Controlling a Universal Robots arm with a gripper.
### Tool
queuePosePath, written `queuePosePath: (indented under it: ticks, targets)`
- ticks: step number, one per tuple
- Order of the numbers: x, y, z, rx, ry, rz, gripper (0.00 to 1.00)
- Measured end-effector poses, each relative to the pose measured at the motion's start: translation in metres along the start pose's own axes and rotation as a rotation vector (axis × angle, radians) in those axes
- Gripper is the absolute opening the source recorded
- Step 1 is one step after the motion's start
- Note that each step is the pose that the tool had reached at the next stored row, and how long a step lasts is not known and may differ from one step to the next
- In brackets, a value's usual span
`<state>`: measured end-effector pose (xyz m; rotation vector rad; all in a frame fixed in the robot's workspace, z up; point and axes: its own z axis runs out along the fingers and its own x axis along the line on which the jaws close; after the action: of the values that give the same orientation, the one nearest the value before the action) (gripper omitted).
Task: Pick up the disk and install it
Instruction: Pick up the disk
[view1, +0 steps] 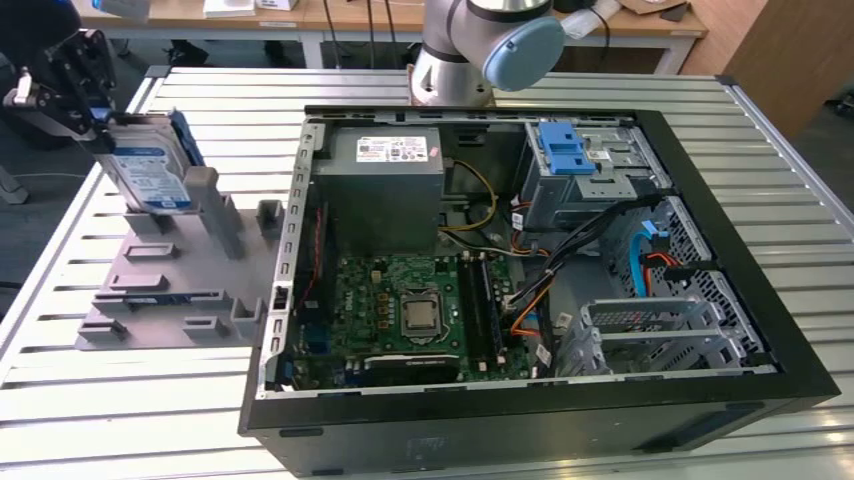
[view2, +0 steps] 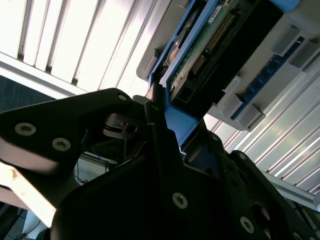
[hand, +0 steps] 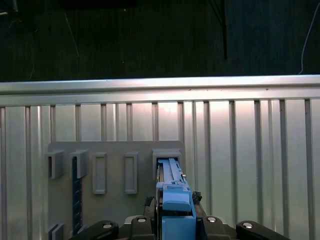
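Observation:
The disk (view1: 147, 165), a silver drive with a blue-and-white label and a blue carrier frame, stands on edge in the grey holder block (view1: 160, 290) at the exterior view's left. My black gripper (view1: 104, 128) reaches it from above and is shut on its upper end. In the first wrist view the disk's blue edge (hand: 174, 197) runs between the fingers of the gripper (hand: 175, 222), over a slot of the holder block (hand: 115, 150). The second wrist view has the disk's green circuit board side (view2: 210, 40) and its blue frame clamped in the gripper (view2: 167, 127).
The open computer case (view1: 534, 400) lies right of the holder block, with a grey power-supply box (view1: 387, 175), a motherboard (view1: 414, 310), loose cables and a silver drive cage under a blue latch (view1: 567, 150). The arm's base (view1: 461, 50) stands behind the case. All rests on a slatted metal table (view1: 120, 420).

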<state>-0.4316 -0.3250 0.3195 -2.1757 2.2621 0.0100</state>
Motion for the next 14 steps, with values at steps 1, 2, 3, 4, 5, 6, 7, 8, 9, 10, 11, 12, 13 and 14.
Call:
queuePosePath:
  ticks: [1,2,3,4,5,6,7,8,9,10,11,12,13,14]
  targets:
    - [0.0000,0.0000,-0.0007,0.0001,-0.0001,0.000,0.36]
    - [0.0000,0.0000,-0.0014,0.0001,0.0000,0.000,0.36]
    - [0.0000,0.0000,-0.0022,0.0001,-0.0001,0.000,0.36]
    - [0.0000,0.0000,-0.0030,0.0001,-0.0001,0.000,0.36]
    - [0.0000,0.0000,-0.0038,0.0001,-0.0001,0.000,0.36]
    - [0.0000,0.0000,-0.0047,0.0001,-0.0001,0.000,0.36]
    - [0.0000,0.0000,-0.0055,0.0001,-0.0001,0.000,0.36]
    - [-0.0001,0.0000,-0.0064,0.0001,-0.0001,0.000,0.36]
    - [0.0000,0.0000,-0.0073,0.0001,-0.0001,0.000,0.36]
    - [0.0000,0.0000,-0.0081,0.0000,-0.0001,0.000,0.36]
    - [-0.0001,0.0000,-0.0088,0.0001,0.0000,0.000,0.36]
    - [-0.0001,0.0000,-0.0096,0.0002,-0.0001,0.000,0.36]
    - [-0.0001,0.0000,-0.0104,0.0001,-0.0001,0.000,0.36]
    - [-0.0001,0.0000,-0.0113,0.0001,-0.0001,0.000,0.36]
